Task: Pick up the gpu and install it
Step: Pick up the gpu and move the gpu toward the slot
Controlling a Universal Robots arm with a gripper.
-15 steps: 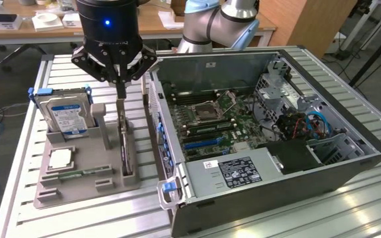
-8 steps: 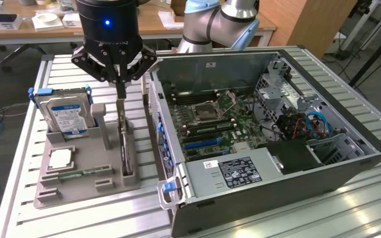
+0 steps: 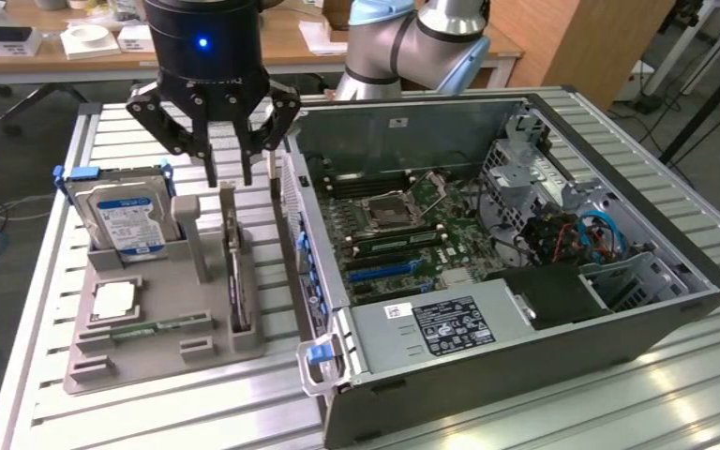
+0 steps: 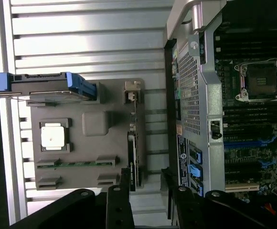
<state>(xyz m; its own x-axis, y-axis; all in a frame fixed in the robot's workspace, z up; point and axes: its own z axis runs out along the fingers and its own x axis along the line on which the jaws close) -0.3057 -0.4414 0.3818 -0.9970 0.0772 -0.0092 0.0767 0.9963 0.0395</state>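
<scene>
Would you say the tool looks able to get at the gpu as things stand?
Probably yes: the tool hangs open just above the gpu, which stands edge-on in the grey holder with its top edge bare; the hard drive stands apart beside it.

gpu (image 3: 236, 267): 1
hard drive (image 3: 120, 217): 1
processor chip (image 3: 116, 300): 1
memory stick (image 3: 160, 327): probably 1
holder tray (image 3: 147, 361): 1
computer case (image 3: 385, 136): 1

gpu (image 3: 235, 267) upright in tray (image 3: 147, 361) on table (image 3: 673, 398), between hard drive (image 3: 120, 214) and computer case (image 3: 523, 370)
</scene>
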